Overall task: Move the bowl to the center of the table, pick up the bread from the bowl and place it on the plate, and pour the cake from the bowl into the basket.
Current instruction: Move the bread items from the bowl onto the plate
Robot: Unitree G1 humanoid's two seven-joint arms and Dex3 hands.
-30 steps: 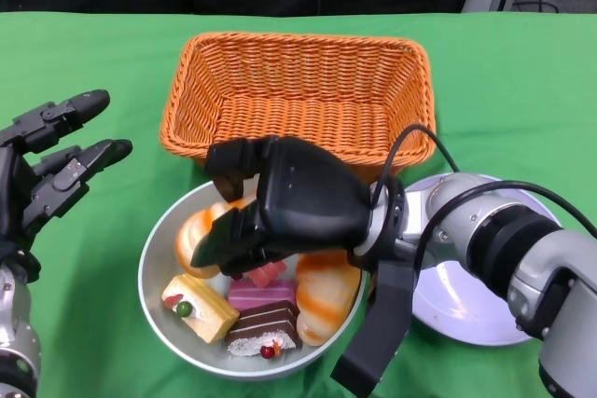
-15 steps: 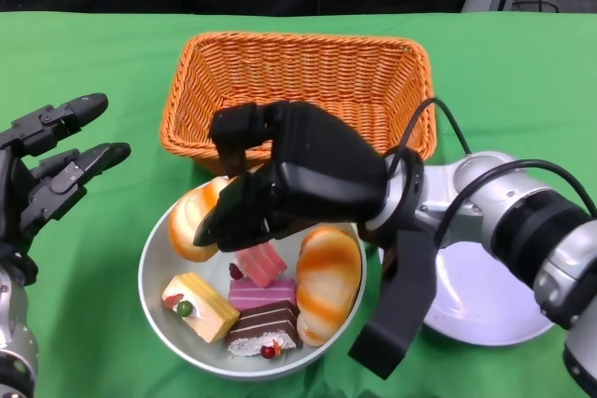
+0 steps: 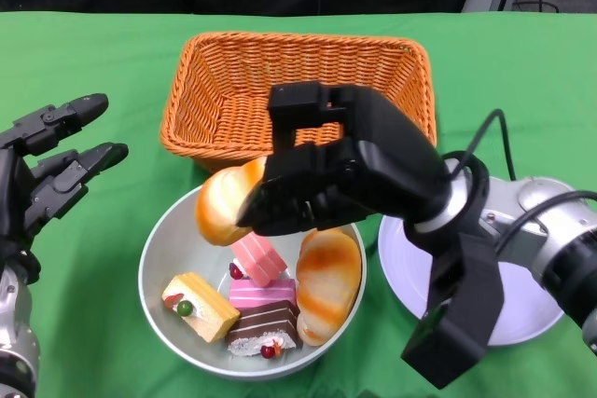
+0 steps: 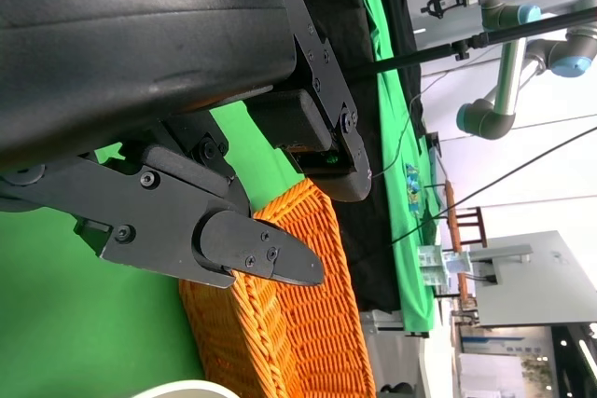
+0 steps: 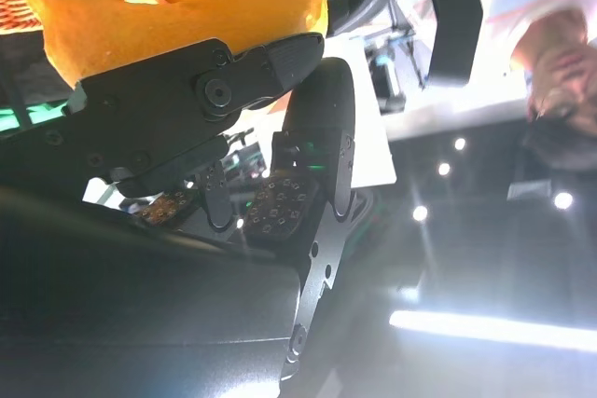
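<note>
Right hand (image 3: 326, 179) fingers clamped on bread roll (image 3: 222, 202) above bowl (image 3: 159, 258), basket (image 3: 298, 81) at 12 o'clock; left hand (image 3: 47, 174) fingers apart; no legible writing.

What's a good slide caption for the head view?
Right hand lifts a bread roll above the bowl, white plate waiting beside it.

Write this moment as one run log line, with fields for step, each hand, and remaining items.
step: bread to plate | right hand: holds bread roll above bowl | left hand: open | in bowl: second roll, cakes
</note>
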